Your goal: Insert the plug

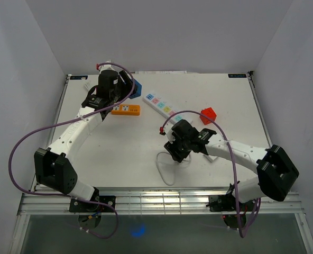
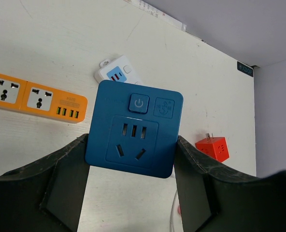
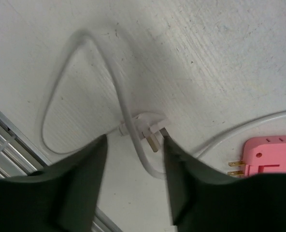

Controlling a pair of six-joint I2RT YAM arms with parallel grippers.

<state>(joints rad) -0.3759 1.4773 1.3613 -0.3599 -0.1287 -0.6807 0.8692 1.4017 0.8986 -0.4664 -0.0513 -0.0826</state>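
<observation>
Near the front edge of the surface [image 1: 119, 159], the right hand [image 3: 134, 143] is hovering low over the white plug [image 3: 150, 126], its two fingers parted and gripping nothing. The plug is lying on its side just at their tips, prongs pointing toward the right-hand finger, and its white cable [image 3: 61, 96] is looping away to the left. A pink adapter [image 3: 271, 154] is sitting close by.

Over at the far left, the left hand [image 2: 131, 144] is clamping the blue socket block [image 2: 133, 128] by its two sides, with the slotted face turned up toward the wrist camera.

I am taking the step in hand to be the pickup of the plug. To do it well, the right hand should be settling with its fingers straddling the plug's body, not the prongs or the cable. It should then be closing squarely across the flat sides, leaving the prongs free and straight. A skewed grip is likely to make lining up with the slots awkward. The cable loop wants watching too, since it could be tugging the plug round as it lifts.
</observation>
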